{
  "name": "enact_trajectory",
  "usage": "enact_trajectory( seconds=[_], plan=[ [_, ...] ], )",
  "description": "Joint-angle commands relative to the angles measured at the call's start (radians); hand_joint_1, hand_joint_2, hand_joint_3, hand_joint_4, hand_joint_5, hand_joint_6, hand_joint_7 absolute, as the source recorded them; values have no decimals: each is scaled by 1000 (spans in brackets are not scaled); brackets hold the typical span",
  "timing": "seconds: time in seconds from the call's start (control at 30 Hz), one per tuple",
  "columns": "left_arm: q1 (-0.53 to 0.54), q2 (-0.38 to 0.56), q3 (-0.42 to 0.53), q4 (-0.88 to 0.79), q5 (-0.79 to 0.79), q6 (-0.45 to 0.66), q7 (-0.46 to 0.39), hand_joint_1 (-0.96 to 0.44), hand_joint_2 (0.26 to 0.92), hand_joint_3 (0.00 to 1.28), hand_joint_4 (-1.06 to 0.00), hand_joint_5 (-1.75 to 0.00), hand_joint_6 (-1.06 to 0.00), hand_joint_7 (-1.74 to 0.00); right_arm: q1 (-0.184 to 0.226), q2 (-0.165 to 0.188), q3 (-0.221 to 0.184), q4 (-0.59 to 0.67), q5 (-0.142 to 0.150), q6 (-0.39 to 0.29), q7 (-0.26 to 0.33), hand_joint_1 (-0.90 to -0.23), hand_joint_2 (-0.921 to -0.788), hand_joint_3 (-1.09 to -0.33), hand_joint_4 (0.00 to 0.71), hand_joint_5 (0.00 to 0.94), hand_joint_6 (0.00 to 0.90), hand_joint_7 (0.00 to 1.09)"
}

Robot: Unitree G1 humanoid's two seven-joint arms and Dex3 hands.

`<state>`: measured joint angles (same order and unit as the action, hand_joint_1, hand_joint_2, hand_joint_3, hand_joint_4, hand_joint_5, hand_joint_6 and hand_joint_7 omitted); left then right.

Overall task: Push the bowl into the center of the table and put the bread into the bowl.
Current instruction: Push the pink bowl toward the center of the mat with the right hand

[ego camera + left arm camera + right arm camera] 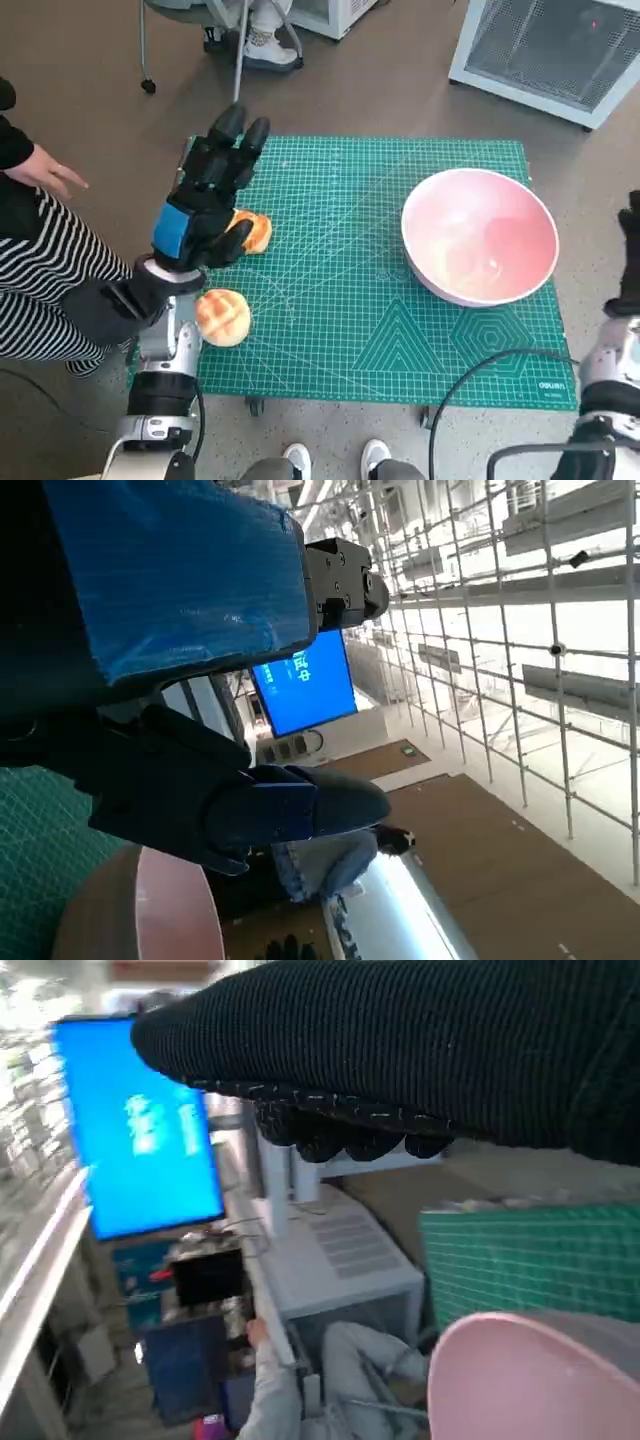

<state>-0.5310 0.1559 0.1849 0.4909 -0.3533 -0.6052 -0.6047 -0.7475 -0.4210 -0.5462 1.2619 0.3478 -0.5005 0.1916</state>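
A pink bowl point(480, 250) stands on the right part of the green mat point(360, 300). Two golden bread rolls lie at the mat's left: one point(222, 316) near the front edge, the other point(256, 232) half hidden under my left hand point(210, 195). That hand hovers over it with fingers stretched out and apart, holding nothing. My right hand point(630, 255) shows only at the picture's right edge, just beside the bowl and apart from it, fingers up and empty. The bowl's rim point(530, 1380) shows below the glove point(420, 1050) in the right wrist view.
A person in a striped garment point(40, 270) sits at the left, a hand point(45, 172) near the mat's corner. Shoes point(335, 460) show at the front edge. A white cabinet point(560, 50) and a chair's legs point(240, 50) stand beyond the table.
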Motion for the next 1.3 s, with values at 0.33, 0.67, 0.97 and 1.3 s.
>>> enact_trajectory(
  seconds=[0.33, 0.67, 0.97, 1.3],
  plan=[
    [33, 40, 25, -37, -10, 14, 6, -770, 921, 482, -79, -2, -8, -223, -52, 97, 40, 41, -30, 72, -18, -653, -921, -930, 59, 17, 66, 393],
    [90, 72, 27, -132, -4, 86, 36, -807, 921, 503, -86, -4, -12, -231, -96, 137, 95, 52, -86, 94, -49, -701, -921, -921, 88, 15, 93, 349],
    [129, 84, 31, -190, -17, 135, 45, -822, 921, 509, -86, -3, -9, -233, -114, 161, 137, 56, -131, 109, -48, -695, -921, -902, 98, 6, 137, 313],
    [146, 87, 37, -211, -23, 150, 44, -822, 921, 505, -92, -5, -17, -243, -127, 194, 152, 58, -152, 119, -41, -683, -921, -915, 115, 10, 166, 311]
  ],
)
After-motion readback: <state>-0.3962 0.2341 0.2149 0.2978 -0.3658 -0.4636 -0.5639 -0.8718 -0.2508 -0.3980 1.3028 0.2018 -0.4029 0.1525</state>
